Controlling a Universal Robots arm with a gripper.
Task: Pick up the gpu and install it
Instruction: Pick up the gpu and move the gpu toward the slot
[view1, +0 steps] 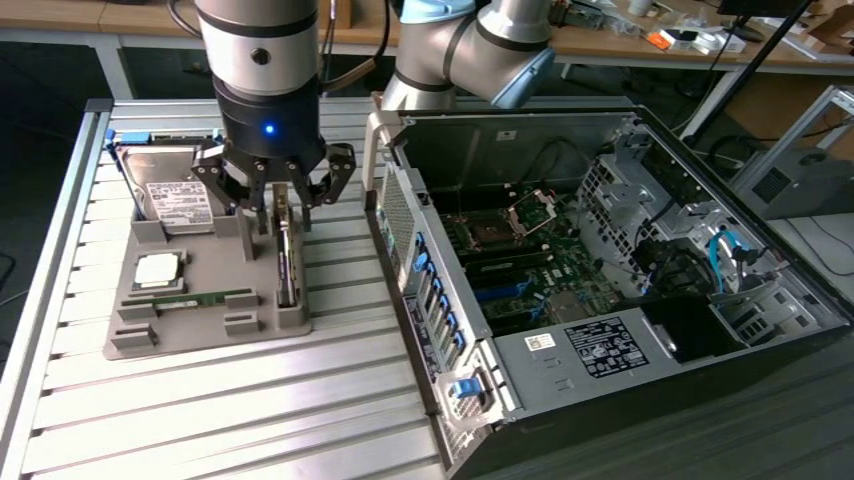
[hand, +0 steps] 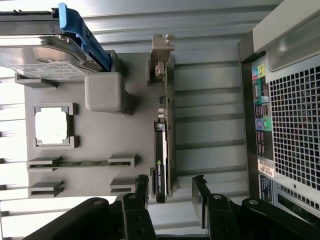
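One gpu on station: it stands on its long edge in a slot of the grey tray, along the side of the tray nearest the open computer case.

My gripper hangs over the card, spread wide, with one finger on each side of it. In the wrist view the gripper straddles the dark end of the gpu. The card's silvery end is the other one, toward the hard drive. Of the fingers, one sits just beside the card's face and the other stands apart on the case side. I can make out no contact, and nothing is held.

The tray also carries the hard drive with its white label, a square processor and a slim green memory stick. All three lie on the side of the card away from the case.

Tray and case rest on the slatted metal worktop. The case side is off and the motherboard is exposed.
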